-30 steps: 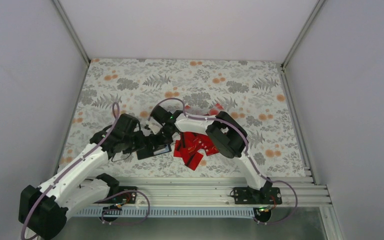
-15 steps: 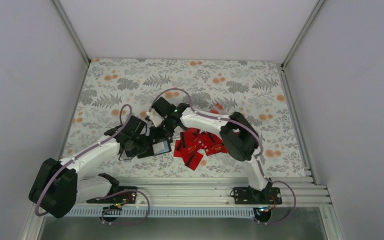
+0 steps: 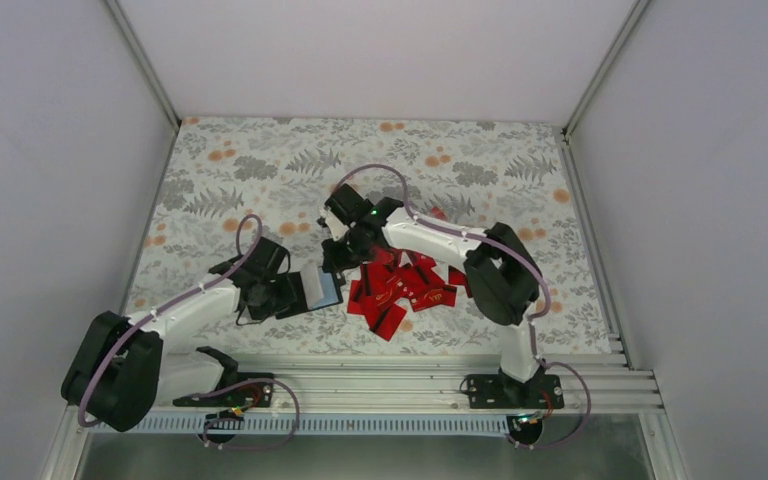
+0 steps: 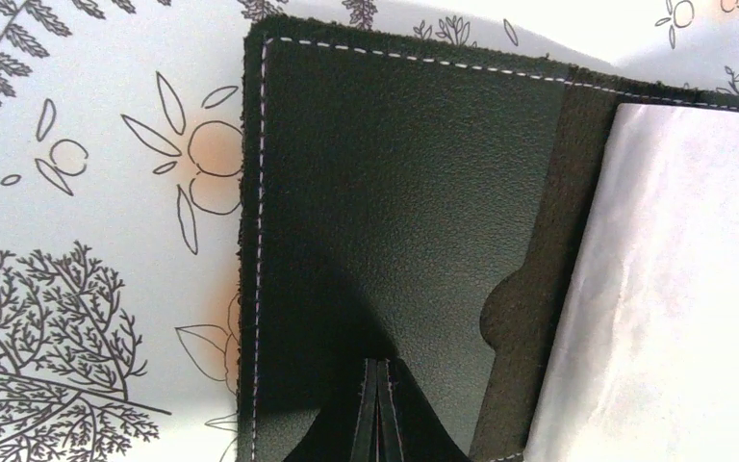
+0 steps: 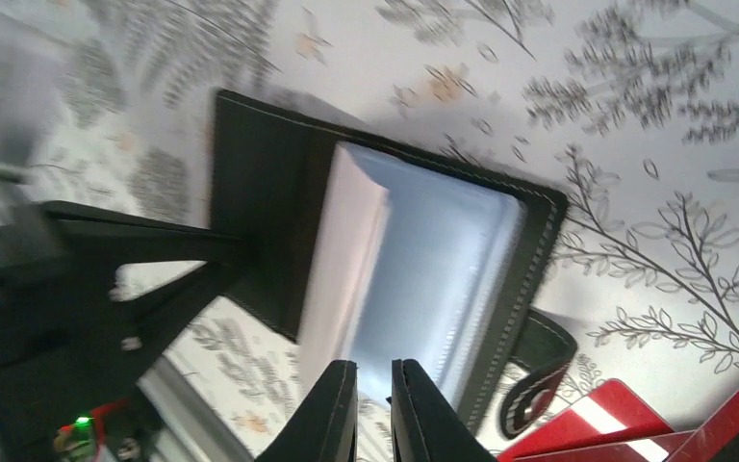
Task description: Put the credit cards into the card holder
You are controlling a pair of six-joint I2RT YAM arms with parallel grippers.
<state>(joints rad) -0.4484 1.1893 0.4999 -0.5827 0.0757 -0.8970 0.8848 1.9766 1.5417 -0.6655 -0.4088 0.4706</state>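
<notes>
The card holder [image 3: 322, 290] lies open on the flowered cloth, grey-blue pockets up. In the left wrist view its black flap [image 4: 394, 192] takes up the middle of the frame. My left gripper [image 4: 380, 419] is shut, its tips pressed on that flap. My right gripper [image 3: 335, 258] hovers just behind the holder; its jaws stand a narrow gap apart with nothing between them, above the grey-blue pocket [image 5: 423, 260]. The snap tab [image 5: 539, 371] sticks out at the holder's edge. Several red credit cards [image 3: 400, 290] lie in a heap right of the holder, and some of the cards also show in the right wrist view [image 5: 625, 414].
The left arm's black fingers [image 5: 135, 236] reach onto the holder's left flap. The metal rail [image 3: 410, 375] runs along the near edge. White walls close in the cloth on three sides.
My right gripper has lifted and pulled back to the right, away from the holder. My left arm has shifted a little, its gripper still on the holder, whose grey-blue inside now shows more.
</notes>
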